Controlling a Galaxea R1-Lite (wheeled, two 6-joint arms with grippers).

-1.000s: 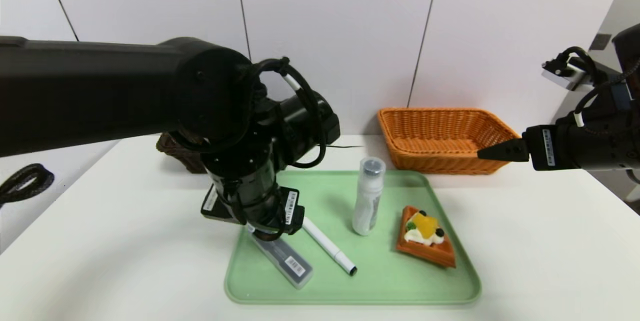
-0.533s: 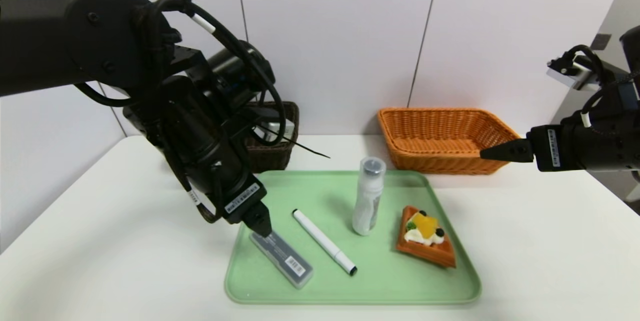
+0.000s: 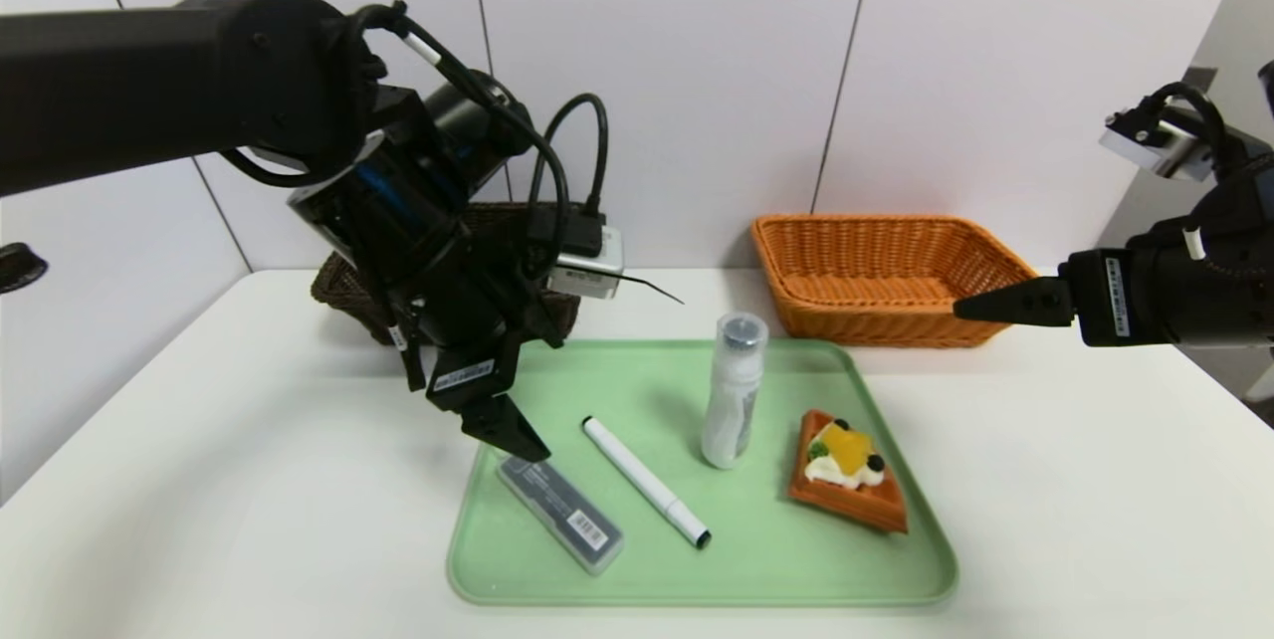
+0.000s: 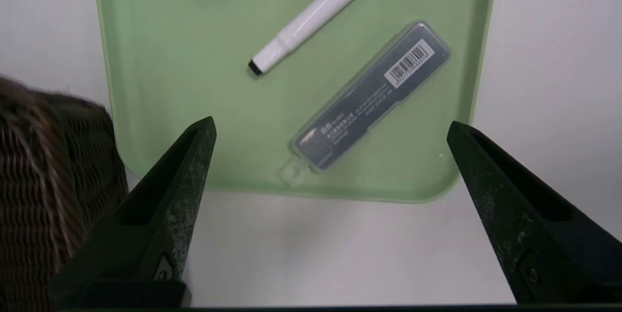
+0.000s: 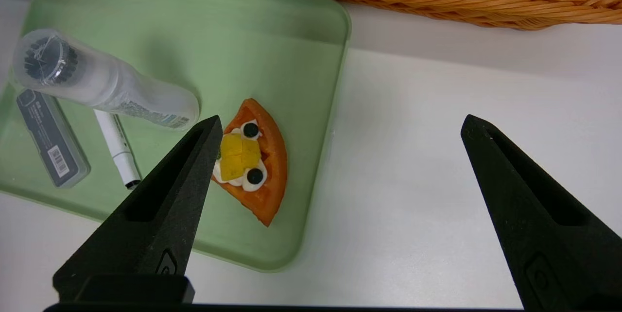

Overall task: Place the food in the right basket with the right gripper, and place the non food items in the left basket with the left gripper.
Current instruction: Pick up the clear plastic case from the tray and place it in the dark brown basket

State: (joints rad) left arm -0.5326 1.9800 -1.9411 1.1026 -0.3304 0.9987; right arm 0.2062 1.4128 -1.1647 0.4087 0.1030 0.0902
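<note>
Nearest, on the white worktop (image 3: 199,520): green tray (image 3: 776,569) with four things lying apart from each other. Front-left is the grey case (image 3: 560,514) with a barcode label, lying diagonal. Beside it the white marker (image 3: 645,482), also diagonal, black tip toward the front. Toward the tray's right side, the waffle slice (image 3: 849,472) with cream, orange fruit and dark berries on top. Behind the marker, the clear bottle (image 3: 734,405) stands upright; its label is too small to read.

Left gripper (image 3: 513,435) hangs just above the far end of the grey case, pointing down. Head view shows both dark fingers apart, though spread is hard to judge there. Left wrist view settles it: fingers (image 4: 180,181) spread wide and released, nothing between them but tray and worktop; the grey case (image 4: 371,95) and marker (image 4: 318,13) lie beyond the tips. The marker's far end is cut off by that frame's edge.

Right gripper (image 3: 1005,306) hovers off the tray's right side, near the front rim of the orange basket (image 3: 886,276), tilted steeply down. In the right wrist view its fingers (image 5: 165,219) are wide apart and empty, with waffle slice (image 5: 252,159) and bottle (image 5: 102,83) below and beyond.

Far back: orange basket on the right, looks empty as far as the interior shows. The dark brown basket (image 3: 343,286) on the left is mostly hidden behind the left arm; only a corner and part of the rim show, so contents probably can't be called. White wall panels (image 3: 697,72) behind.
</note>
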